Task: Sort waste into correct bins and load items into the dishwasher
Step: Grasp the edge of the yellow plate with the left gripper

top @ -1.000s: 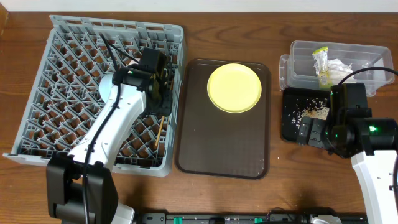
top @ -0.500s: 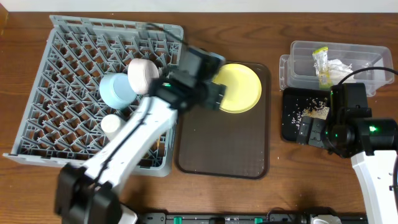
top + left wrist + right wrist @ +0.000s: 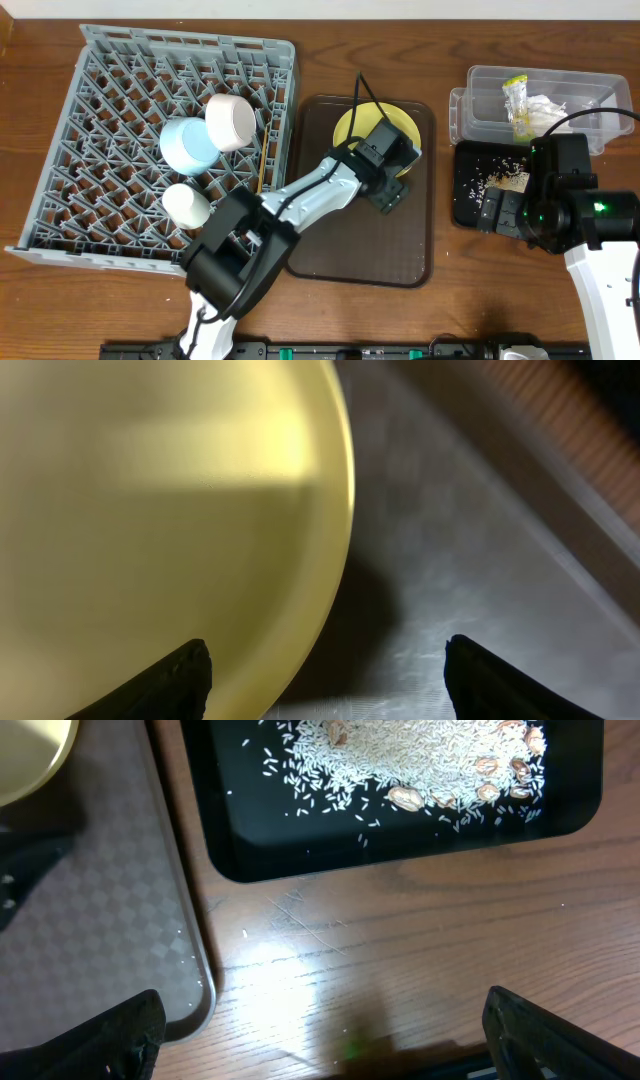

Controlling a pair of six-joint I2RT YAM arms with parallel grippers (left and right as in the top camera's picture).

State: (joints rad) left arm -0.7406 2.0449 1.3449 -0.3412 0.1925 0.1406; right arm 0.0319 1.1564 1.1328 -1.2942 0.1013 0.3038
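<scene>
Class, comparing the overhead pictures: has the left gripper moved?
Yes: the left gripper swung right, off the grey dish rack, to the yellow plate on the brown tray.

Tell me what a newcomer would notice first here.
The left hand, open, is poised at the rim of the yellow plate on the brown tray, mid-table. On the left, the grey rack holds a blue bowl, white bowl and cup. On the right, rice scraps lie in the black tray.
</scene>
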